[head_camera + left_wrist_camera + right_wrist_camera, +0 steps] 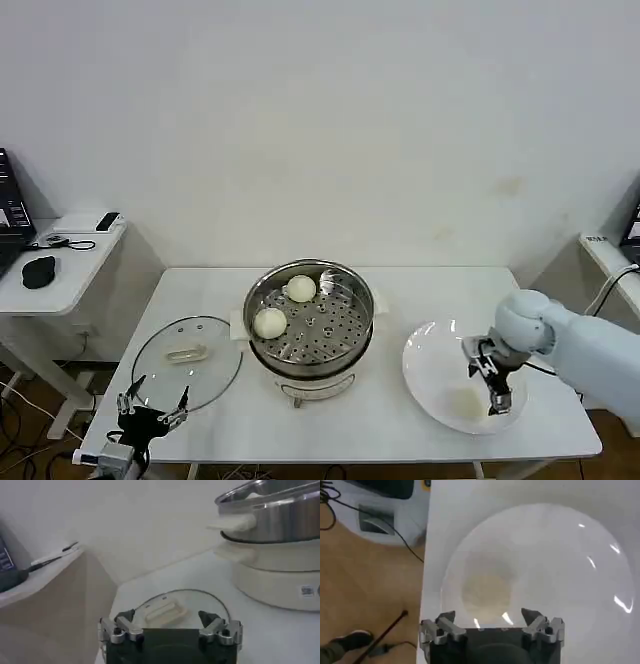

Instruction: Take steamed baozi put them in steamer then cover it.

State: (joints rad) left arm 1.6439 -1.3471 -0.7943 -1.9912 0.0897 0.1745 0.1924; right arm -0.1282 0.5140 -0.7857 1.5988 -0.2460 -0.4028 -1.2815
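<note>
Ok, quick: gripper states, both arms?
Left gripper: open, empty, near the round clear glass lid.
Right gripper: open, empty, over the flat white plate.

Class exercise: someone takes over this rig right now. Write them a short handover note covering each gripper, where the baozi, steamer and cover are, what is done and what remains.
Right gripper: open, above the white plate, over the one baozi seen there.
Left gripper: open, idle at the table's near left edge by the cover.
Steamer: mid-table, uncovered, holding two baozi on its perforated tray.
Cover: flat on the table, left of the steamer.
Done: two buns loaded.
Left: move the plate bun into the steamer, then put the cover on.
</note>
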